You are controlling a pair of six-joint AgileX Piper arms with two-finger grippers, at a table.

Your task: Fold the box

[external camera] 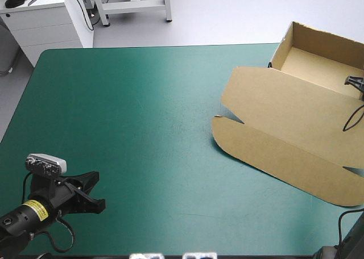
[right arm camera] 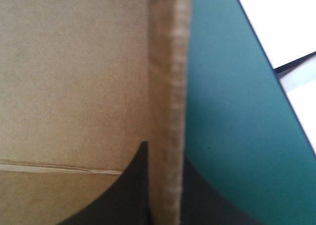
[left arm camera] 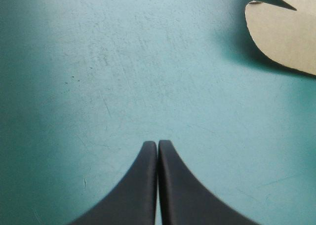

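— Teal-green cover (external camera: 131,128) fills the table top. What lies on it, and where?

— The box (external camera: 284,117). It is at the right side of the table. Its tray part stands at the far right corner with the walls raised. The lid lies flat on the cover and reaches from the tray toward the near edge, and it ends in a long rounded flap.

— Does your right gripper touch it?

— Yes. My right gripper (right arm camera: 165,148) is pinched on one wall of the box. The raw edge of the board runs straight up between my two black fingers (right arm camera: 133,185). On one side of this wall I see brown board with a crease line, and on the other side the cover and the table's edge.

— And the left one?

— My left gripper (left arm camera: 157,145) is clenched and empty, and its two fingertips meet in one point. It is over bare cover near the near left corner, well apart from the box. Ahead of it and to one side I see a rounded corner of the lid flap, with a pointed notch beside it.

— What is between the left gripper and the box?

— Bare cover, with some fine scratches on it.
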